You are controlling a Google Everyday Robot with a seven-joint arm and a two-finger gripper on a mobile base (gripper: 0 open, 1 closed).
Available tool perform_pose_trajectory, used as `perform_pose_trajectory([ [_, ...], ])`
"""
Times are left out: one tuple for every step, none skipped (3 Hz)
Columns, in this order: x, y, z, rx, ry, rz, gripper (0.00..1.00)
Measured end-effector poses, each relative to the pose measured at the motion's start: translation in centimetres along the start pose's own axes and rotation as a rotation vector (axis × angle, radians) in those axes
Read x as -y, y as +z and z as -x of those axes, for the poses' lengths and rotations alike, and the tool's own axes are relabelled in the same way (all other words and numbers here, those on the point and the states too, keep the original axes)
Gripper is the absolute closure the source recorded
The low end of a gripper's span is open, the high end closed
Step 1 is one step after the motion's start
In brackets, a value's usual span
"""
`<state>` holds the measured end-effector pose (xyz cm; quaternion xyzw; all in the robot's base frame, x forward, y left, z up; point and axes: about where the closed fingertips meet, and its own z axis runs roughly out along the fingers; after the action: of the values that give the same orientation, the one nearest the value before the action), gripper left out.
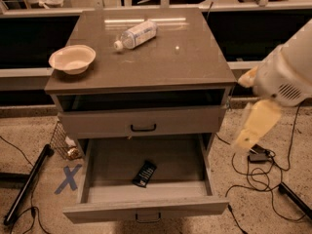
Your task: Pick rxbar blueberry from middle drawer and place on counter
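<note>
The rxbar blueberry (145, 173), a dark bar with white lettering, lies flat on the tray of the open middle drawer (112, 162), slightly left of centre. The counter (165, 62) is the glossy grey-brown cabinet top above. My arm's white body comes in from the right edge. Its pale yellowish end, the gripper (248, 130), hangs blurred beside the cabinet's right side, above and to the right of the open drawer. It is well apart from the bar and holds nothing I can see.
A clear plastic bottle (136, 34) lies on the counter's back, and a pale bowl (72, 58) stands at its left edge. The drawer above has a black handle (143, 127). A wire basket (62, 141), blue tape X (68, 178), black pole (27, 184) and cables (253, 177) are on the floor.
</note>
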<state>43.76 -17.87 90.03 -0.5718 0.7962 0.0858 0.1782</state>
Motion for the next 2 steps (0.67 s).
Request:
perform_pose_trajectory([
  [-5.07,8.24,1.17,0.199,0.098,0.112,0.00],
  [-5.37,8.93,1.13,0.194,0.114,0.101,0.00],
])
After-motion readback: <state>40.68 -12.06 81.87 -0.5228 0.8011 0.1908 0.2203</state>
